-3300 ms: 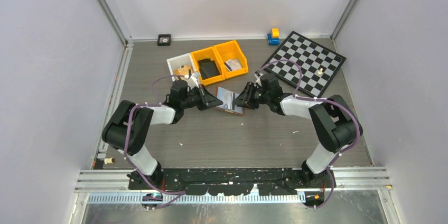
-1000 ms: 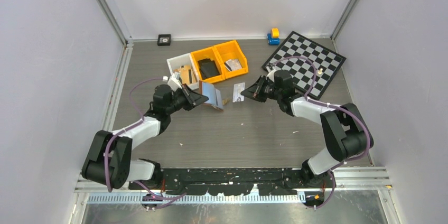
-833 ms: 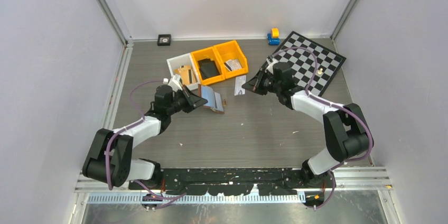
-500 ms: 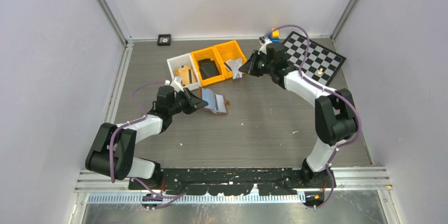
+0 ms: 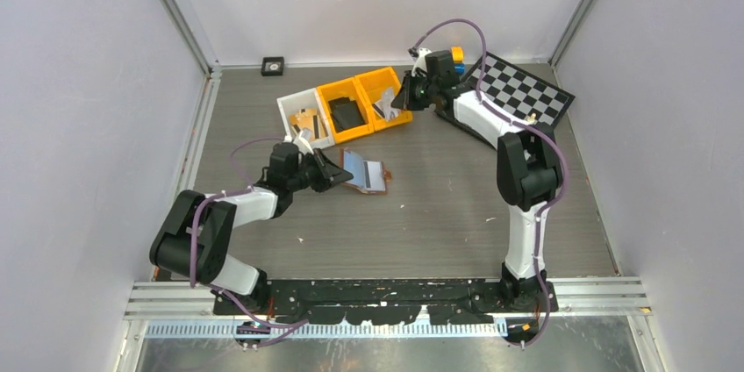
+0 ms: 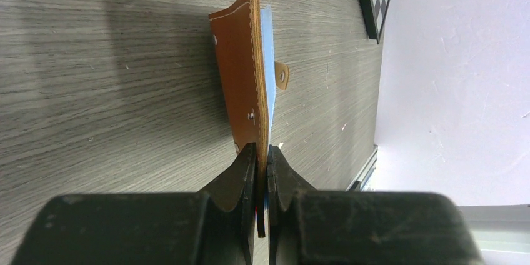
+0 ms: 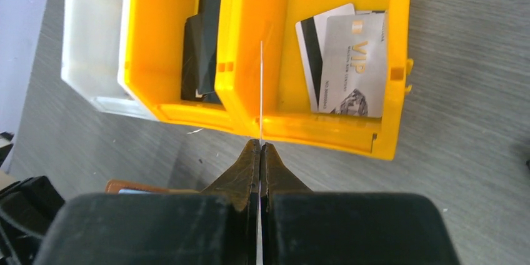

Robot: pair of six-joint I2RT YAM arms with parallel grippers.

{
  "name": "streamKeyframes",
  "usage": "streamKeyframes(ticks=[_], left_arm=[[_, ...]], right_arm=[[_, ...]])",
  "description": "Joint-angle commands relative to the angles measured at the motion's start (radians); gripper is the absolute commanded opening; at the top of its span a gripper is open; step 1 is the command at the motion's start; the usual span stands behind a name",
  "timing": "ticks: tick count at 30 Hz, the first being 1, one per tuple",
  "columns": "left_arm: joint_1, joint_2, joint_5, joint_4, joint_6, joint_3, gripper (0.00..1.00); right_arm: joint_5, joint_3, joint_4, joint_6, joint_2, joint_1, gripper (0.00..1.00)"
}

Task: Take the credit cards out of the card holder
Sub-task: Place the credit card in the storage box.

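Observation:
The reddish-brown card holder (image 5: 368,171) lies open mid-table, pale blue inside up. My left gripper (image 5: 340,172) is shut on its left edge. In the left wrist view the card holder (image 6: 242,71) stands edge-on between the fingers of the left gripper (image 6: 262,152), its snap tab (image 6: 282,75) sticking out. My right gripper (image 5: 397,102) is at the back, over the right yellow bin (image 5: 397,80). That right gripper (image 7: 260,146) is shut on a thin credit card (image 7: 260,84), seen edge-on above the bin's left wall. Two cards (image 7: 353,65) lie flat in that bin.
The middle yellow bin (image 7: 162,40) holds several black cards. A white bin (image 5: 293,103) with tan cards sits left of it. A chessboard (image 5: 526,93) lies at the back right, and a small black square (image 5: 273,65) against the back wall.
My right arm has carried the card from the table's middle back to the right yellow bin. The left gripper has shifted the card holder slightly right and lower.

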Motion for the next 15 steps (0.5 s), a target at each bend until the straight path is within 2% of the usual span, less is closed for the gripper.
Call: streamKeyframes(ticks=[1,13,14,15], left_arm=[[-0.002,0.024,0.036,0.093,-0.028,0.025,0.0],[-0.014,0.026,0.039,0.093,-0.036,0.03,0.0],[-0.016,0.029,0.039,0.093,-0.036,0.031,0.0],[-0.017,0.03,0.039,0.093,-0.036,0.032,0.0]], right_arm=[[0.009,0.143,-0.051,-0.067,0.08,0.004,0.0],[-0.019,0.439,-0.157,-0.093,0.298,0.022,0.01],[-0.015,0.449,-0.164,-0.094,0.305,0.023,0.05],[-0.004,0.454,-0.168,-0.094,0.306,0.024,0.16]])
